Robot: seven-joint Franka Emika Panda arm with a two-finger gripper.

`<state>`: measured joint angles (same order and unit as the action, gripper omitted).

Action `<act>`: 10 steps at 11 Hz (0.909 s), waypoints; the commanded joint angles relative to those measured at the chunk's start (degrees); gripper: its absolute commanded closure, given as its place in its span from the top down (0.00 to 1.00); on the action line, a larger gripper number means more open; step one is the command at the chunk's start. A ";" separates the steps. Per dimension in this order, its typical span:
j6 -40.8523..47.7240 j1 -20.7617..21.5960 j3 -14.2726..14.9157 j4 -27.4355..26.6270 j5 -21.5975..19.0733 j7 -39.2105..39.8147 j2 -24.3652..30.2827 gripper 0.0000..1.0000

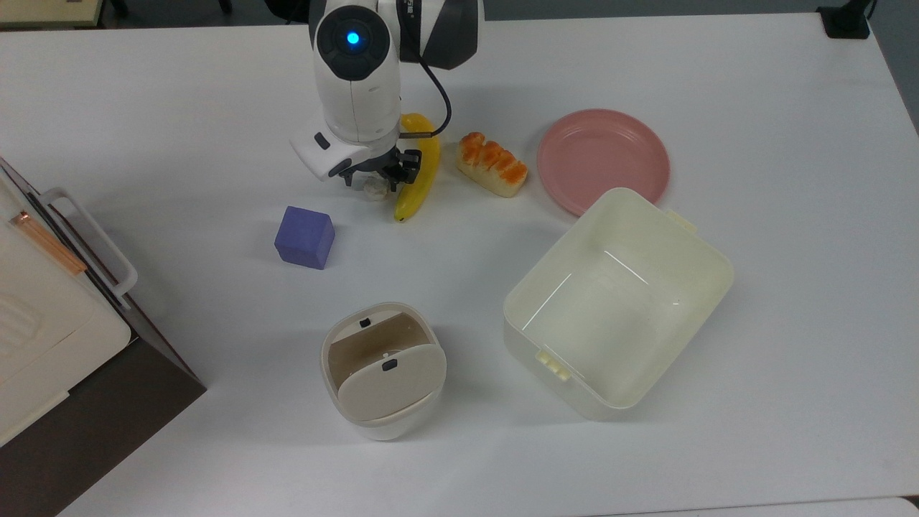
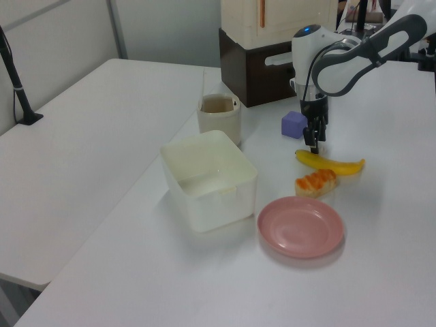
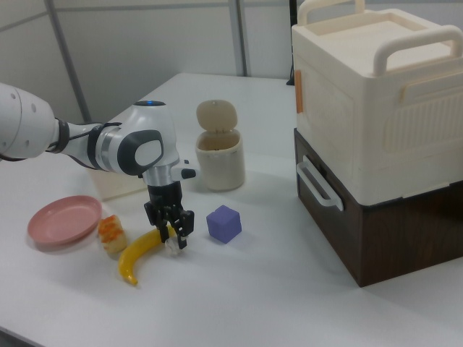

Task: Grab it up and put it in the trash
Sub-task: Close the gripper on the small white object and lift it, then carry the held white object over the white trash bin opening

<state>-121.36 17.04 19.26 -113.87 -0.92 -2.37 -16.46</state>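
Item: small off-white lumpy ball [image 1: 372, 188], lying on the white table [image 1: 718, 402] just beside the yellow banana [image 1: 418, 166], on the top view's left of it.

The ball was roundish, with no long axis or facing to be made out. The black two-finger gripper [image 1: 376, 184] stood down over it, fingers widely parted on either side; actual contact could not be told. Near the banana: orange-topped bread piece [image 1: 492, 164], pink round plate [image 1: 603, 158], purple cube [image 1: 304, 237]. Farther from the banana: small white bin with beige swing-flap lid [image 1: 383, 370], flap tilted, and cream rectangular tub [image 1: 617, 301]. The right view showed the gripper [image 3: 174, 241] low beside the banana [image 3: 142, 252] and a cream handled case on a brown base [image 3: 376, 130].
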 commanded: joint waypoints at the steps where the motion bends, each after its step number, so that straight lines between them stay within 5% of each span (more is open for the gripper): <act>1: -0.55 0.72 0.34 -0.30 0.92 1.75 1.07 0.00; 4: 2.78 0.45 0.78 5.74 0.04 2.29 3.09 0.00; 7: 4.40 0.28 3.75 20.49 -12.23 -1.38 3.54 0.00; 10: -19.88 0.36 4.82 21.15 -14.39 -18.04 2.32 0.00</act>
<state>-126.39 16.65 23.18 -92.41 -14.46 -8.41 -12.15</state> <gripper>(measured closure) 0.784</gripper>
